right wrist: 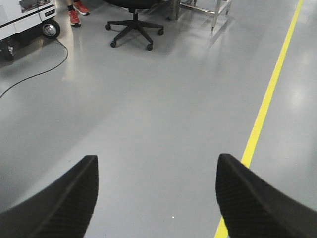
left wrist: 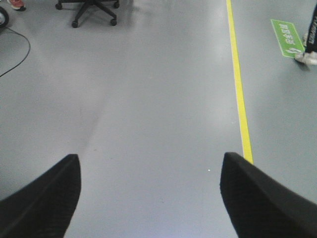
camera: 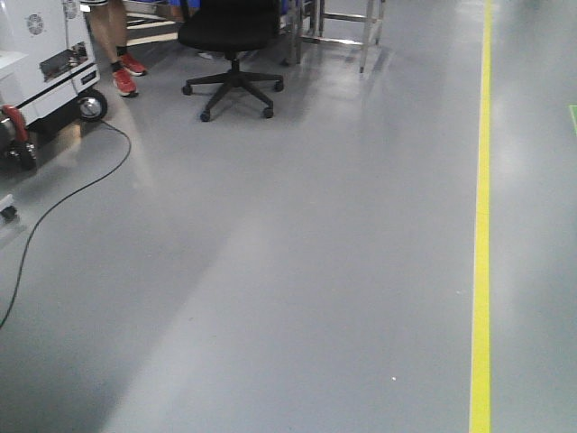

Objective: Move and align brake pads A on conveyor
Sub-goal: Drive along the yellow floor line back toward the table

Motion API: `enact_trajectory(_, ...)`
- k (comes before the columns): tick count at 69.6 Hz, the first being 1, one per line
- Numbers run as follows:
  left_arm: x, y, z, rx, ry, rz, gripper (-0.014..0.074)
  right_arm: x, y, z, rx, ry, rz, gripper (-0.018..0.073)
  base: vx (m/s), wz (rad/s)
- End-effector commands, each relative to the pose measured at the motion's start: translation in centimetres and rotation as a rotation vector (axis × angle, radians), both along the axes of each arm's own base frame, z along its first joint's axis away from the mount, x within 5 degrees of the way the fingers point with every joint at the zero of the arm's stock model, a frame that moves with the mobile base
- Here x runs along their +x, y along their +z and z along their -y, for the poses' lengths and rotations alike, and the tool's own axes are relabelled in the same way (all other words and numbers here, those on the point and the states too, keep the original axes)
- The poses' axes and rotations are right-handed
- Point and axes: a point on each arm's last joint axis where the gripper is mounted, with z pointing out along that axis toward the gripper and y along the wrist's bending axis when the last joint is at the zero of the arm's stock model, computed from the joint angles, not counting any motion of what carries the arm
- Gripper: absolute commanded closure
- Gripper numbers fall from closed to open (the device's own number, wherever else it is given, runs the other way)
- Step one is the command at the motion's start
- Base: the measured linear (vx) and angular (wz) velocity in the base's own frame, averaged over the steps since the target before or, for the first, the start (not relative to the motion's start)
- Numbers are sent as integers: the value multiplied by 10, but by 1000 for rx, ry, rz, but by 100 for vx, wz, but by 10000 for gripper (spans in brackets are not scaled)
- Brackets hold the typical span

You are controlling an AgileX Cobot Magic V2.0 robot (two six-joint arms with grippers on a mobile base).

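Glossy grey workshop floor (camera: 315, 271) everywhere, with a yellow painted line (camera: 482, 225) running down the right side and a black wheeled office chair (camera: 230, 45) up top. Over that floor the left gripper (left wrist: 148, 198) and right gripper (right wrist: 156, 198) both hang with black fingers spread wide, holding nothing. Can't see the brake pads or conveyor in any view.
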Motion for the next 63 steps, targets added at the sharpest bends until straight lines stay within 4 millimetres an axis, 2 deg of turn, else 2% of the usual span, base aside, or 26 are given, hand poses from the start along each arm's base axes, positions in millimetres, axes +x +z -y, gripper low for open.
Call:
enact_trajectory(1,2,10,1,-24,-8,79,52,0,11,1,-5,-4,88,82,4,-21)
enact_trajectory(30,0,9,1,-21,-10,62,52,0,11,1,-5,-4,88,82,11,-47)
enact_trajectory(63,0,7,2,-16,-13,37,52,-5,13,1,-5,-3,99,82,23,-53)
